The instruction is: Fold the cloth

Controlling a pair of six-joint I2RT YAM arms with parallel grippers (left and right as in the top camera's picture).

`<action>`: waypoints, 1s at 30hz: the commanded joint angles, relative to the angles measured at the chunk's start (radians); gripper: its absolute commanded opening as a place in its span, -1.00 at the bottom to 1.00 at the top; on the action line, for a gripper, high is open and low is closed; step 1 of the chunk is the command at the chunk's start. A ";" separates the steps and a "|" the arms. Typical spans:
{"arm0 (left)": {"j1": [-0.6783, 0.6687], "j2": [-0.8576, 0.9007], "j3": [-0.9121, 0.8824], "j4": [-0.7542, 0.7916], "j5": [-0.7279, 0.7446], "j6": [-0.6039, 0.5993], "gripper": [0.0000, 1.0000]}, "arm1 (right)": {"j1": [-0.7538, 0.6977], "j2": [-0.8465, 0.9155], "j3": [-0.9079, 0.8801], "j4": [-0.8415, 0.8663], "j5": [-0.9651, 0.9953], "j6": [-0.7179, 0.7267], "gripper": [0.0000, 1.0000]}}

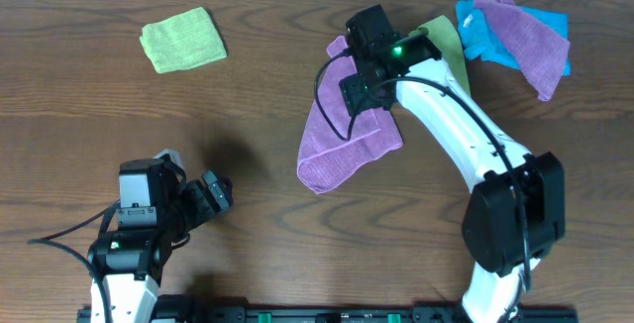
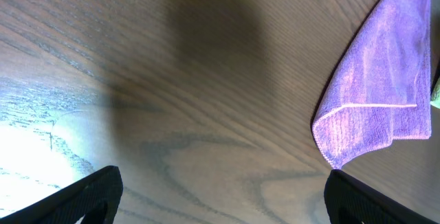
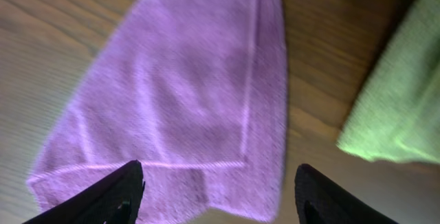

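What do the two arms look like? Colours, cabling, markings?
Both arms: white rounded links, black joint housings, black wrist units. Right arm has a lit green LED at its wrist and a black cable looping beside it. Left arm trails a black cable too. Jaws are black. No legible markings.

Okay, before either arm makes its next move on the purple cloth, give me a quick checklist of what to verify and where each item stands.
1. Right gripper free of the cloth: ok, the fingers are apart with nothing gripped between them.
2. Left gripper open and away from the cloth: ok, it is over bare table.
3. Cloth doubled over: ok, one hemmed layer lies on another.
4. Layers lined up: not ok, the lower layer shows past the upper hem.
5. Cloth separate from the green cloth: ok, wood shows between them in the right wrist view.
6. White tag located: cannot tell, none shows.
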 commanded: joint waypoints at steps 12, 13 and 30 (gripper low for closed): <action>-0.005 0.001 0.022 0.000 0.000 -0.005 0.90 | -0.029 0.188 -0.002 -0.005 -0.092 -0.019 0.30; -0.005 0.001 0.022 0.000 0.000 -0.005 0.90 | -0.029 0.192 -0.002 -0.004 -0.092 -0.019 0.29; -0.005 0.001 0.022 0.000 0.000 -0.005 0.90 | -0.041 0.270 -0.002 0.026 -0.080 -0.027 0.24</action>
